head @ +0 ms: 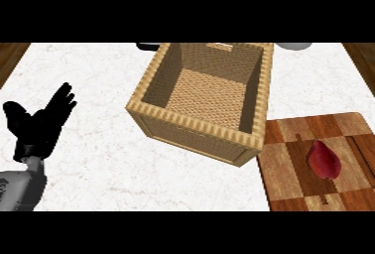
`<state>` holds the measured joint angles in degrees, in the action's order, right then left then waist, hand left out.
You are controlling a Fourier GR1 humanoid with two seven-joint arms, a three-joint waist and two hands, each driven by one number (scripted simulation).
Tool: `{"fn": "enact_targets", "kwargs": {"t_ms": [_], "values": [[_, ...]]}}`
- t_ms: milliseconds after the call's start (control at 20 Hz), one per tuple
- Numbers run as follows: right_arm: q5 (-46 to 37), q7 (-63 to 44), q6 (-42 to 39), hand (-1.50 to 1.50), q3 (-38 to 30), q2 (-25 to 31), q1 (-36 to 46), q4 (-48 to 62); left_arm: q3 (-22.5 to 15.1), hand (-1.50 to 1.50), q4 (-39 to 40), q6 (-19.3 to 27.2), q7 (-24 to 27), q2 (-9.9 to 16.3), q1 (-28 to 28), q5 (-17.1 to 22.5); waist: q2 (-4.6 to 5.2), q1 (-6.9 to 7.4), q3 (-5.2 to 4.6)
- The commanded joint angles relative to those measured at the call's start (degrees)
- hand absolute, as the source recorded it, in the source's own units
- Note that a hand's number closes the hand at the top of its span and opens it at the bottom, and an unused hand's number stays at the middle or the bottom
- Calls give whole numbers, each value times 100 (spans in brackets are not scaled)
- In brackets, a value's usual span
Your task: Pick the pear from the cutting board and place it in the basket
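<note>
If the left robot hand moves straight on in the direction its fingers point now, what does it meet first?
The left robot hand points up and slightly right over bare counter. The way looks free to the far edge; it probably passes left of the basket, though depth is unclear.

left hand [36, 121]: black, slender fingers and thumb | wrist: black cuff | forearm [21, 191]: grey, rounded casing

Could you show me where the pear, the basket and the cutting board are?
pear [324, 159], head view, middle of the red fruit.
basket [192, 130], head view, near rim.
cutting board [287, 168], head view, bare wood left of the pear.
</note>
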<state>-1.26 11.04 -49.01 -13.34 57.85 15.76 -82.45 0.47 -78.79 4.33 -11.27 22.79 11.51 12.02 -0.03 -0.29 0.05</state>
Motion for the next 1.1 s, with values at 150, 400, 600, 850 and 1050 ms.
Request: {"fn": "enact_targets", "kwargs": {"t_ms": [150, 400, 600, 850, 1050], "values": [[-1033, 864, 986, -150, 307, -1060, -560, -122, 140, 0, -116, -93, -172, -74, 58, -5, 7, 36, -2], [-1339, 1002, 1459, -150, 623, -1803, -211, 532, 58, 0, 47, -150, 178, -246, -39, -225, 23, 78, -3], [-1619, 873, 1552, -150, 770, -2146, -23, 601, 303, 0, 220, -304, -176, -154, 261, -154, 11, 47, -5], [-2240, 1209, 1454, -150, 838, -1955, 38, 1134, 273, 0, -206, -256, -73, -340, -104, -354, 6, 57, -4], [-2801, 1364, 1819, -150, 1162, -2136, -224, 1177, 434, 0, -325, -502, -107, -208, -251, -247, 4, 58, -4]]}}
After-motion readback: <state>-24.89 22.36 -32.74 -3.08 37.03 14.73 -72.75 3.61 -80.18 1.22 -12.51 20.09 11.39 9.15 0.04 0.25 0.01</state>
